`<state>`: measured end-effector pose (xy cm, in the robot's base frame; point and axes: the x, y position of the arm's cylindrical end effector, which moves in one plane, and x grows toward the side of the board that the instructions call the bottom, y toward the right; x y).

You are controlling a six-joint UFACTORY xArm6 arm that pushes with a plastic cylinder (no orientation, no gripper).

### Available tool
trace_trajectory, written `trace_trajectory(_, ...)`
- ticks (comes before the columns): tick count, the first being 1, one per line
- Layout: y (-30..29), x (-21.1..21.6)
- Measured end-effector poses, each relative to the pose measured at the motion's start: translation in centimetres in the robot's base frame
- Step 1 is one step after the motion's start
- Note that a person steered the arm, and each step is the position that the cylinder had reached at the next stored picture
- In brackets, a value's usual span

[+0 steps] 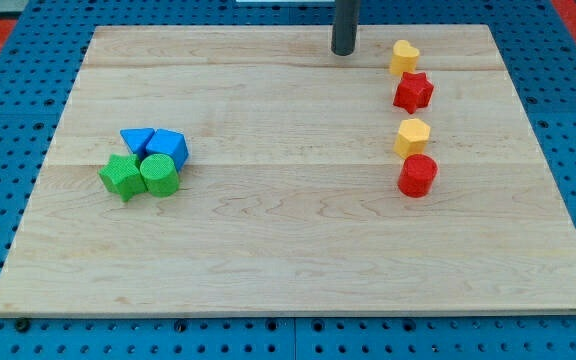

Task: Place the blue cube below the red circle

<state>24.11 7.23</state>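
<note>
The blue cube (pixel 169 146) lies at the view's left, touching a blue triangle (pixel 136 139) on its left and a green cylinder (pixel 159 175) below it. The red circle (pixel 418 175) sits at the view's right, just below a yellow block. My tip (pixel 343 51) rests on the board near the view's top, right of centre, far from the blue cube and well above and left of the red circle.
A green star (pixel 121 176) sits left of the green cylinder. A yellow heart (pixel 404 57), a red star (pixel 413 92) and a yellow hexagon (pixel 413 136) form a column above the red circle. The wooden board (pixel 288 260) lies on a blue pegboard.
</note>
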Motion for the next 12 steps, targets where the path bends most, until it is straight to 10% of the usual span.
trace_trajectory(7,-10.0,1.3)
trace_trajectory(10,-11.5,11.1)
trace_trajectory(12,-25.5,13.2)
